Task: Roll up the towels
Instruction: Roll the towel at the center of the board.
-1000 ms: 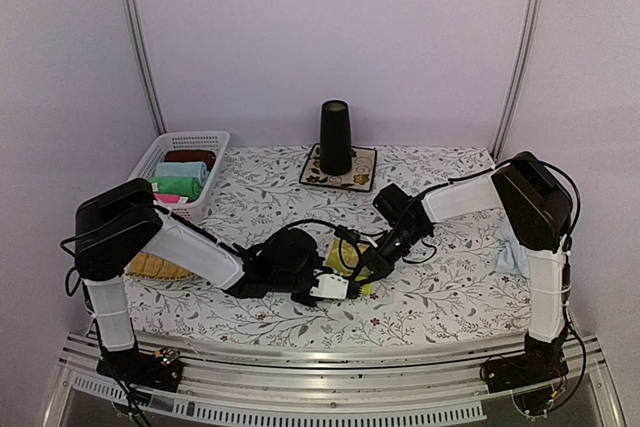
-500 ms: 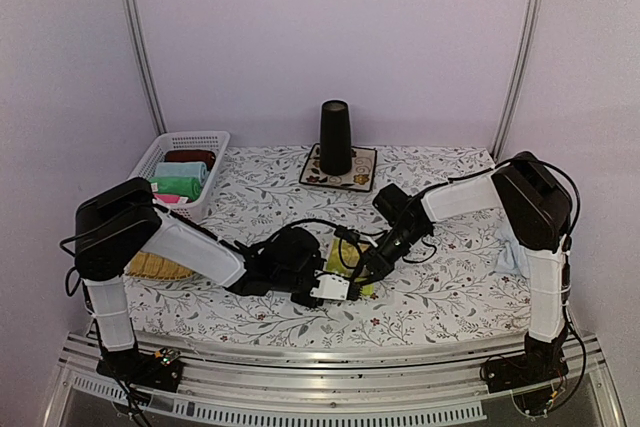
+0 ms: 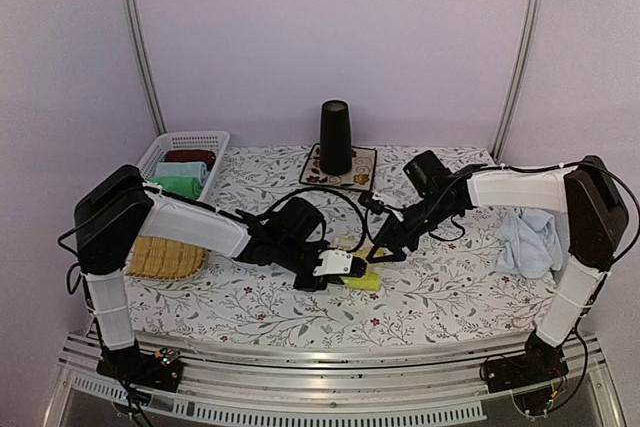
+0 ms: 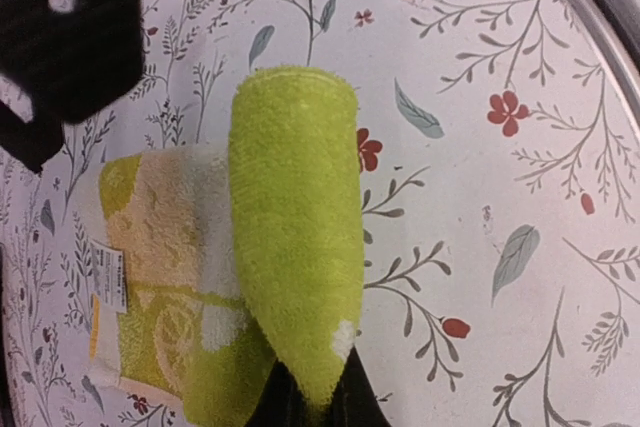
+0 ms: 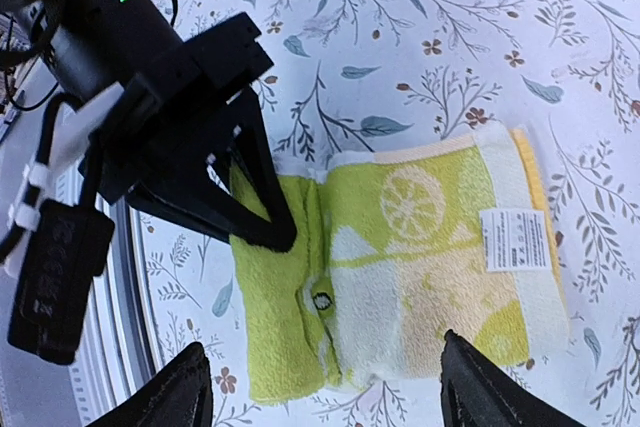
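Yellow-green printed cloth towel (image 5: 400, 247) lies on the floral-patterned bench (image 3: 450, 297) between the two arms. One end is turned over into a thick first roll, and the rest lies flat with the label facing up.

The left end effector (image 4: 308, 405) is clamped shut on that rolled edge, pinching at one end only. The right end effector (image 3: 383, 247) hovers just above the towel with its jaws spread wide, gripping nothing.

Risks:
- With only one pinch point, the free end of the roll likely springs open or winds into a skewed cone.
- Pulling may drag the whole towel across the bench instead of rolling it.
- The two end effectors are close, so a finger clash is possible.

Plain light blue cloth towel (image 3: 528, 244) sits crumpled well apart at the right side, not yet rolled.
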Motion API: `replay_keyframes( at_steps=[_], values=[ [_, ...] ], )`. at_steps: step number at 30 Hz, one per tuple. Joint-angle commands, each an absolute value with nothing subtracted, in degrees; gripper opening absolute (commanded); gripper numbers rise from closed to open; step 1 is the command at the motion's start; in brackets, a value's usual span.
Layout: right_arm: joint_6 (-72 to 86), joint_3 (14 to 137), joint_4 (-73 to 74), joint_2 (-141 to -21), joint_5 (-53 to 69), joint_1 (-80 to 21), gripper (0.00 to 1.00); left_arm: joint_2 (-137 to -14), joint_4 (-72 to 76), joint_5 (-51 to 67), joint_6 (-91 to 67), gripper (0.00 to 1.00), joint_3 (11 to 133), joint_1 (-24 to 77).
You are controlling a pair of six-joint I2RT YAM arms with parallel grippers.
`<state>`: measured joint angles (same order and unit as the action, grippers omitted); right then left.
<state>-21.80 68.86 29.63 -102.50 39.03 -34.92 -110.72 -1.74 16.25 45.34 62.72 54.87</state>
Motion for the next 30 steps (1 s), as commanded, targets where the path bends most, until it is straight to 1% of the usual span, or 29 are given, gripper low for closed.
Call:
replay_keyframes(
  at_steps=[1,3,7,12,18,23,28,30],
  values=[
    [-23.29,62.37,25.04,-95.51,27.72,-33.46,0.82,-113.73,-9.77,24.00,41.24,0.00,67.71,52.23],
    [-24.06,58.42,21.21,-91.96,23.20,-33.24,0.84,-115.12,-12.21,26.42,40.52,0.00,69.85,51.66],
    [-25.84,49.72,12.64,-84.74,16.77,-33.13,0.85,-118.28,-16.38,31.71,38.63,0.00,73.97,50.52],
    [-27.73,42.63,7.81,-78.03,13.46,-33.77,0.85,-123.38,-21.50,36.42,35.61,0.00,79.37,49.20],
    [-37.88,35.32,2.58,-72.20,10.00,-40.19,0.85,-130.73,-29.48,39.86,31.29,0.04,88.97,47.60],
    [-41.38,34.45,-0.89,-75.50,4.44,-45.05,0.82,-133.58,-32.96,41.29,29.79,0.05,93.26,46.61],
    [-44.97,35.78,-5.89,-82.72,-1.37,-50.42,0.80,-135.49,-35.77,42.26,28.22,0.07,95.38,45.81],
    [-45.37,37.64,-6.62,-86.10,-3.71,-51.71,0.77,-136.23,-36.57,42.34,27.54,0.08,96.10,45.55]
  ],
)
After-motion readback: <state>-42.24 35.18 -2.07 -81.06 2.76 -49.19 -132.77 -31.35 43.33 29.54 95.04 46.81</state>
